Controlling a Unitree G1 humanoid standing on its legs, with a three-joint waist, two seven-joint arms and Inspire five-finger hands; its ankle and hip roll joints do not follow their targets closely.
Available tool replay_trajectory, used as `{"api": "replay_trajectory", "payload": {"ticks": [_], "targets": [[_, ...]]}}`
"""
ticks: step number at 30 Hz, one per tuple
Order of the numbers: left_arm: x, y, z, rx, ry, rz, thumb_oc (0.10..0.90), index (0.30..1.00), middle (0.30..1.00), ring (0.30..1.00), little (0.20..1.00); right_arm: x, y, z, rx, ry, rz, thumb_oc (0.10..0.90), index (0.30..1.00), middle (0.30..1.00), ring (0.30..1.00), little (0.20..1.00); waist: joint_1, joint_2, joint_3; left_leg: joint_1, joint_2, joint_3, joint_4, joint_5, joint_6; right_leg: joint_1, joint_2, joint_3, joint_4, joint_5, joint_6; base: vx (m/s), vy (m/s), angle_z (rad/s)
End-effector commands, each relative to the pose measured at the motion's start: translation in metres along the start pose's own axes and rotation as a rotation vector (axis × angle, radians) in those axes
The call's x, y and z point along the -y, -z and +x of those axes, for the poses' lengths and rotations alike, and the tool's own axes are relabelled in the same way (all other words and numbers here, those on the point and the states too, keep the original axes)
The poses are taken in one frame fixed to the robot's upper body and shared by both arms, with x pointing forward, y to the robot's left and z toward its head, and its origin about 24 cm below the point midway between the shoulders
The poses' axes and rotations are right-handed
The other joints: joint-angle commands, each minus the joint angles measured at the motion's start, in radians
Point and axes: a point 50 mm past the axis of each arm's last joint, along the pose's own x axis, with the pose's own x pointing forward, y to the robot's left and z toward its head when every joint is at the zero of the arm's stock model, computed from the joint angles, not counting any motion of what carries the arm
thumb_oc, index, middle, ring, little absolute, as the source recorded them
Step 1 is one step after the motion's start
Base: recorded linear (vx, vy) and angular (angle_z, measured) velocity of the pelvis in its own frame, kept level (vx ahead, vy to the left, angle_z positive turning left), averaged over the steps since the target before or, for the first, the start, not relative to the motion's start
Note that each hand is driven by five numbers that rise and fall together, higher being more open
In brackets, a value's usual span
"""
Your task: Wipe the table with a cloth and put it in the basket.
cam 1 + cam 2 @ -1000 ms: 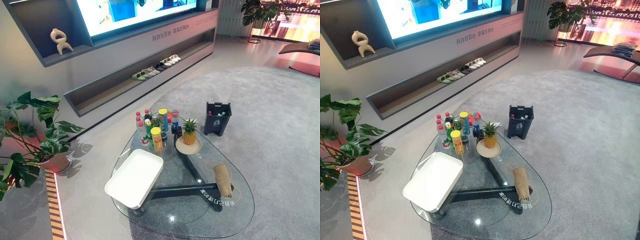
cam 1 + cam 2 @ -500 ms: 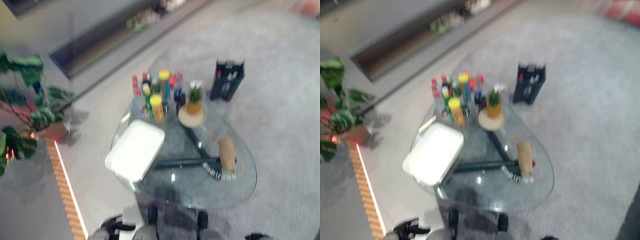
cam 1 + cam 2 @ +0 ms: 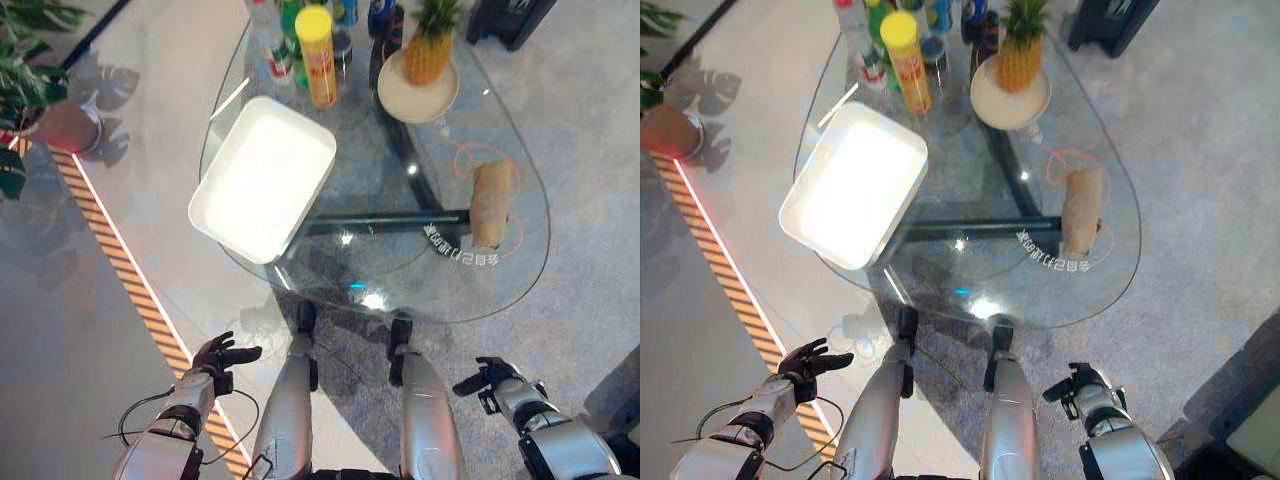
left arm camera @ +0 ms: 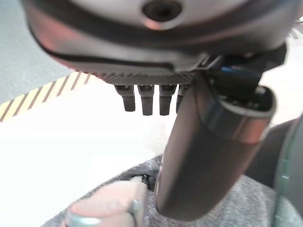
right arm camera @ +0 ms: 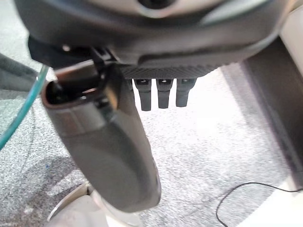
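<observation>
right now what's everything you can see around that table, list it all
glass table: one, clear, oval, on grey carpet, dark frame beneath
white tray: one, white, on the table's left part
rolled cloth: one, tan, near the table's right edge
pineapple: one, yellow with green top, on a round beige plate at the far side
yellow can: one, yellow, tall, far side beside the bottles
bottles: several, mixed colours, far edge
dark bin: one, on the carpet beyond the table
potted plant: one, green, far left floor
left hand: open, low left
right hand: open, low right
</observation>
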Motion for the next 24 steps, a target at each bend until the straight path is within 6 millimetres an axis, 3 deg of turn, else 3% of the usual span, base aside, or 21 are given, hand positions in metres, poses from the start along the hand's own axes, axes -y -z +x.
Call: {"api": "replay_trajectory", "payload": {"ticks": [1,12,21,24], "targets": [[-0.018,0.001,-0.002,0.024,-0.084,-0.023,0.800,0.900,0.900,0.900,0.900,0.025,0.020,0.000,-0.023,0.149,0.033,0.800,0.900,0.900,0.900,0.900,-0.015,-0.034,-0.012,-0.071,-0.085,0.012,0.201,-0.131,0.066,-0.015,0.056,0.030,-0.032,0.054,-0.003,-0.08,-0.025,-0.03],[-0.021,-0.019,-0.001,0.114,-0.121,-0.067,0.800,0.900,0.900,0.900,0.900,0.039,-0.003,0.000,0.061,0.254,0.096,0.800,0.900,0.900,0.900,0.900,-0.021,-0.030,0.000,-0.200,-0.070,0.008,0.328,-0.182,0.074,-0.143,0.072,0.047,0.076,0.021,-0.020,-0.05,-0.016,-0.02],[-0.025,-0.016,-0.002,0.108,-0.122,-0.067,0.800,0.900,0.900,0.900,0.900,0.042,0.003,0.000,0.055,0.278,0.097,0.800,0.900,0.900,0.900,0.900,-0.019,-0.026,0.000,-0.224,-0.073,0.004,0.364,-0.196,0.072,-0.165,0.068,0.041,0.112,0.008,-0.029,0.00,-0.002,0.00],[-0.026,-0.015,-0.002,0.106,-0.122,-0.067,0.800,0.900,0.900,0.900,0.900,0.048,0.003,0.000,0.056,0.304,0.196,0.800,0.900,0.900,0.900,0.900,-0.019,-0.027,0.000,-0.218,-0.071,0.004,0.356,-0.195,0.070,-0.160,0.069,0.038,0.107,0.008,-0.031,0.00,0.000,0.00]]}}
